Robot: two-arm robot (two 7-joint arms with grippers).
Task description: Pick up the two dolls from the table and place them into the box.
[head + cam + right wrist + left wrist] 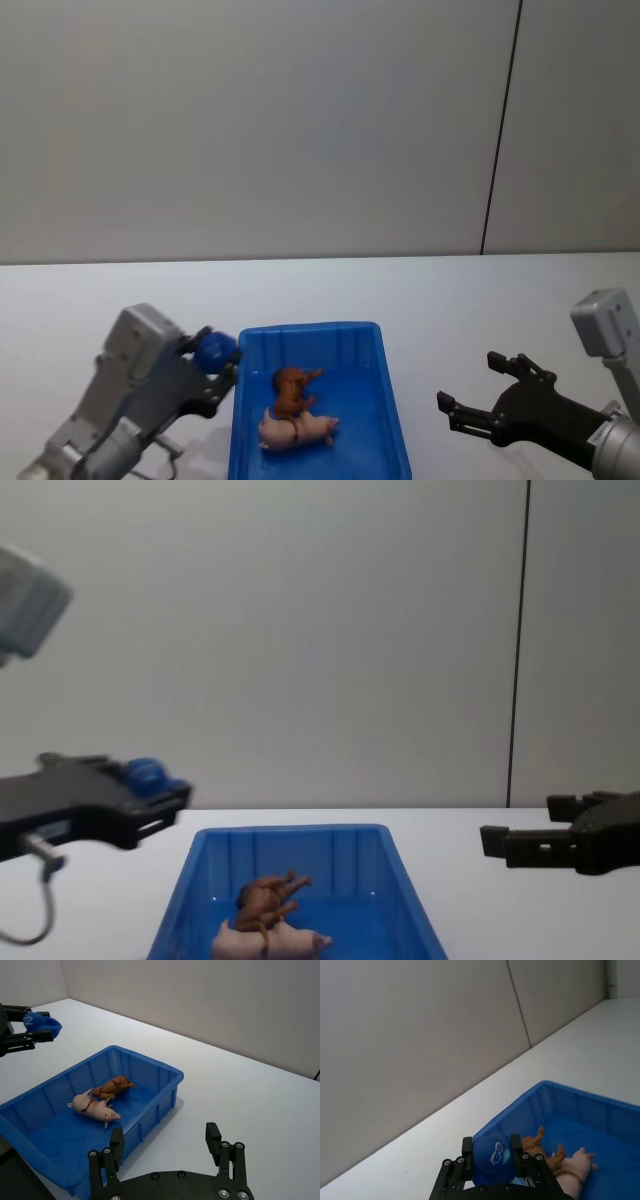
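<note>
Both dolls lie inside the blue box [310, 329] on the white table [480, 300]. The reddish-brown doll [293, 388] rests partly on top of the pale pink pig doll [298, 430]. My left gripper [215, 352] hovers just left of the box's far left corner, shut on a small blue round object [492, 1160]. To the right of the box my right gripper [470, 380] is open and empty above the table. The right wrist view has the box [150, 1062] with the brown doll [114, 1087] and the pink doll [95, 1108] inside.
A plain grey wall stands behind the table, with a dark vertical seam [500, 130] on the right. Bare white tabletop lies beyond the box and on both sides of it.
</note>
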